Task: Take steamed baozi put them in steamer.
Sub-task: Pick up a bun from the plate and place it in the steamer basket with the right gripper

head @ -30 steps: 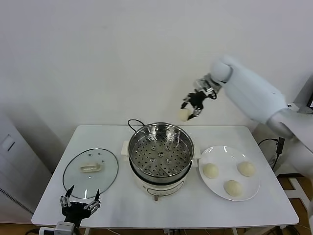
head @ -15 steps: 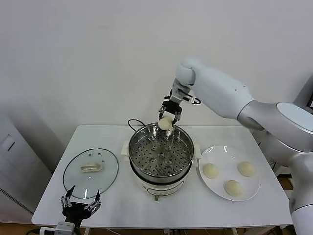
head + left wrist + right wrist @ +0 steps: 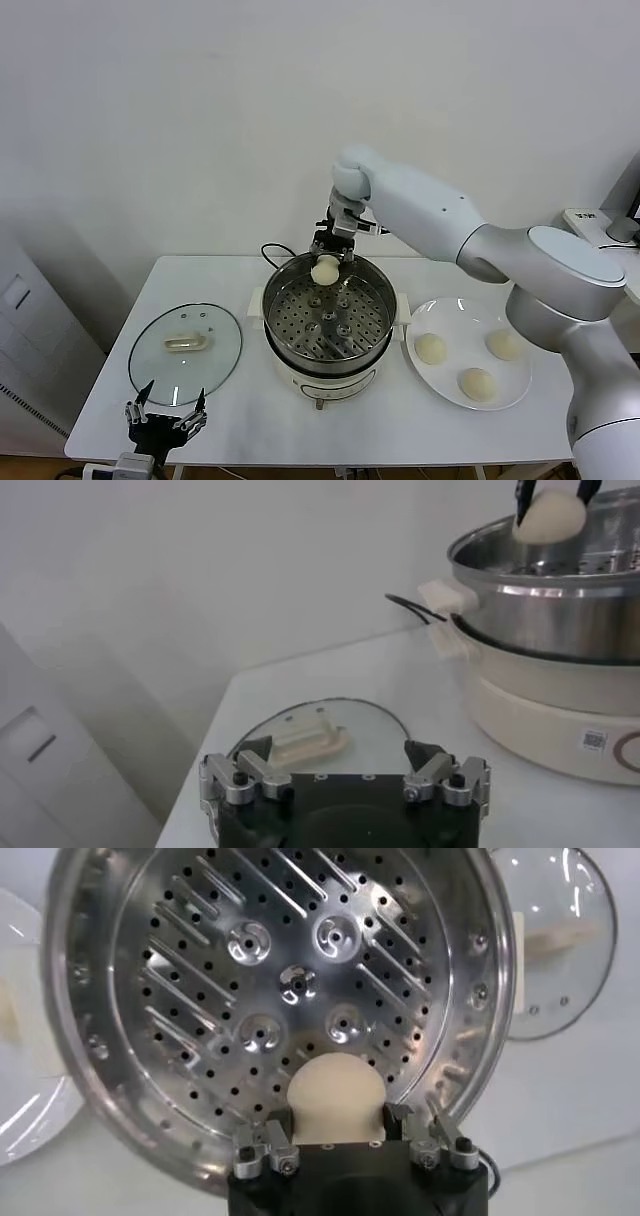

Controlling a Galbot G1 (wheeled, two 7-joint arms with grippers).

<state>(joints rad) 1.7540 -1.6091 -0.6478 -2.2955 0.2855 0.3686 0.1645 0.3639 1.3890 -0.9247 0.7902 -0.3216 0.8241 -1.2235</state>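
Note:
My right gripper [image 3: 328, 250] is shut on a cream-white baozi [image 3: 325, 270] and holds it over the far rim of the steel steamer [image 3: 278, 292]. In the right wrist view the baozi [image 3: 335, 1098] sits between the fingers, above the steamer's perforated floor [image 3: 285, 978], which holds no buns. Three more baozi [image 3: 430, 348] [image 3: 503, 344] [image 3: 476, 383] lie on the white plate [image 3: 448, 310] right of the steamer. My left gripper [image 3: 163, 418] is open and idle at the table's front left, near the glass lid. The held baozi also shows in the left wrist view [image 3: 548, 515].
A round glass lid [image 3: 185, 352] with a white handle lies flat left of the steamer. The steamer's black cord [image 3: 272, 250] loops behind it. The white table's front edge [image 3: 400, 462] runs close below the steamer's white base [image 3: 320, 385].
My right arm swung left from above the plate's far side and came down, carrying the baozi to just over the steamer's far rim. The left arm stayed still.

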